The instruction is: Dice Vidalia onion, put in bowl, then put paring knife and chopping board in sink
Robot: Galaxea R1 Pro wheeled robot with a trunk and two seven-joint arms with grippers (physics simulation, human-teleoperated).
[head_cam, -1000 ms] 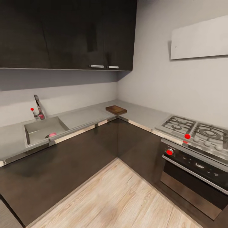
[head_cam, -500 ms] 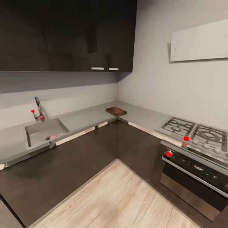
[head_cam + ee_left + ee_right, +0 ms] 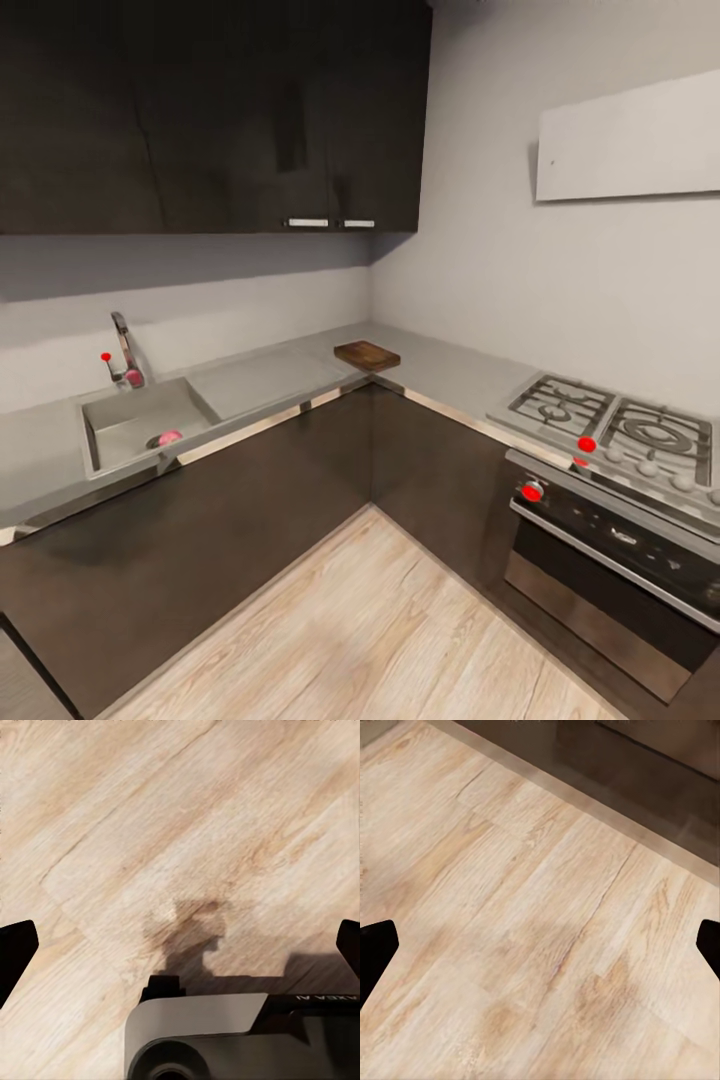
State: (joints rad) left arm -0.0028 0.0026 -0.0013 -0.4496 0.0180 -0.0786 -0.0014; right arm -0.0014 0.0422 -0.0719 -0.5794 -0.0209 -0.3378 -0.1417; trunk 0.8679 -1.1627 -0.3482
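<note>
The grey steel sink [image 3: 128,412] is set in the countertop [image 3: 270,375] at the left, with its chrome tap [image 3: 124,352] behind it. A small pinkish round thing, the onion [image 3: 170,438], lies in the basin near the front wall. The dark-brown chopping board [image 3: 367,355] rests on the countertop at the inner corner. The paring knife and the bowl are out of view. My left gripper [image 3: 180,949] is open over the wooden floor, its dark fingertips [image 3: 15,952] far apart. My right gripper [image 3: 540,949] is open over the floor too, holding nothing.
A gas hob [image 3: 610,425] over an oven [image 3: 610,560] with red knobs stands at the right. Dark cabinets run under the L-shaped counter and hang above it. Pale wooden floor [image 3: 370,630] lies between me and the cabinets. My grey base [image 3: 225,1035] shows below the left gripper.
The whole head view has shifted slightly downward, so the camera has moved. Nothing in the kitchen itself has visibly moved.
</note>
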